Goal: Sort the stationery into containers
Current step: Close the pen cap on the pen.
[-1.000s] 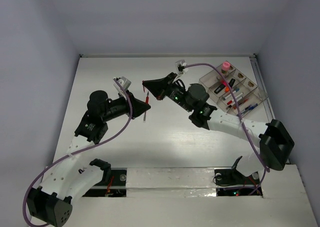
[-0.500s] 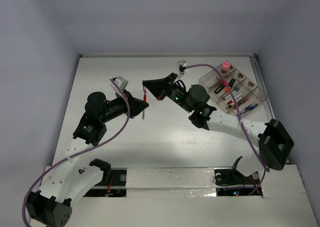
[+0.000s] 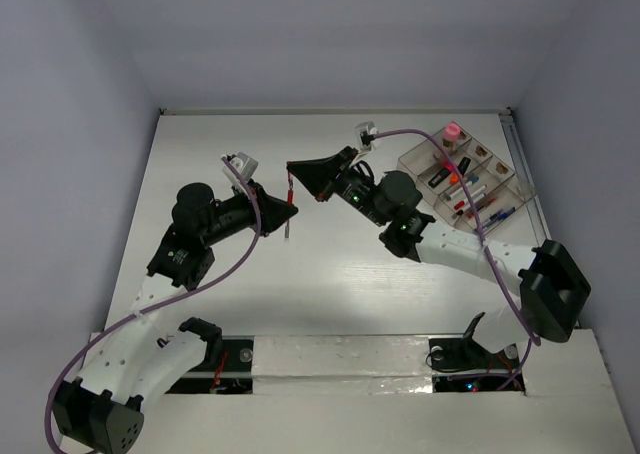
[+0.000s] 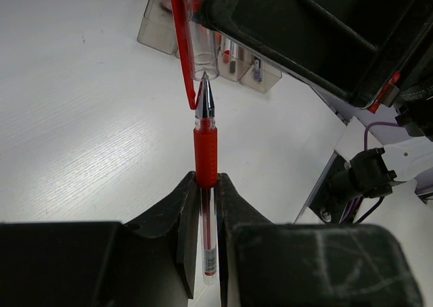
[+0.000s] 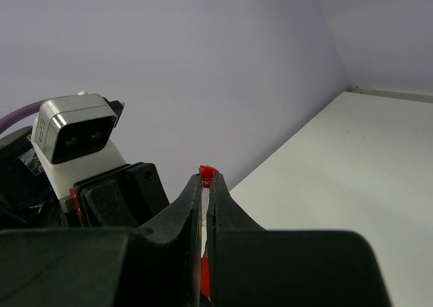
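Note:
My left gripper [image 3: 286, 212] is shut on a red pen [image 3: 289, 226], which it holds off the table, gripped at its red sleeve [image 4: 206, 155]. My right gripper [image 3: 293, 172] is shut on the pen's clear cap with a red clip [image 4: 195, 46]; the red cap end shows between its fingertips [image 5: 207, 171]. The pen's tip sits right at the cap's mouth. The clear organiser tray [image 3: 408, 159] stands at the back right with pens and small items in its compartments. A pink-capped bottle [image 3: 453, 132] is at its far edge.
The two grippers meet tip to tip above the middle of the white table [image 3: 330, 274]. The left wrist camera [image 5: 76, 132] shows close in front of the right gripper. Grey walls enclose the table on three sides. The tray also shows in the left wrist view [image 4: 154, 33].
My left gripper has moved the pen only slightly, keeping its tip close to the cap. The right gripper has barely moved.

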You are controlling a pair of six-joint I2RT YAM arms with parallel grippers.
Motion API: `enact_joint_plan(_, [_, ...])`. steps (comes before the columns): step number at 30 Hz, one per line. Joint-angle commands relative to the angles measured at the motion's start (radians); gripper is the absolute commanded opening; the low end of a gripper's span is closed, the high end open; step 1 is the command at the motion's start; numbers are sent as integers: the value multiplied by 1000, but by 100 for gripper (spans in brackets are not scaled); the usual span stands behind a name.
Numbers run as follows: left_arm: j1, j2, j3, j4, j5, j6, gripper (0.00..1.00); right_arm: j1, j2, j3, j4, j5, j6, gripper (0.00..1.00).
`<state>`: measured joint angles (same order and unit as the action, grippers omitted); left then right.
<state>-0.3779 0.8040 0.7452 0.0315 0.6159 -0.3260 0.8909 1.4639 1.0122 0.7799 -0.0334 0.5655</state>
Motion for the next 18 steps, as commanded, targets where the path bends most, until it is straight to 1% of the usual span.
enact_joint_plan(1, [4, -12, 0, 27, -11, 5, 0, 6, -39, -9, 82, 13, -10, 0])
enact_joint_plan(14, [4, -37, -6, 53, -4, -7, 0, 6, -22, -9, 79, 3, 2, 0])
enact_joint_plan(18, [22, -46, -12, 74, -15, -25, 0, 6, -20, -14, 87, -2, 4, 0])
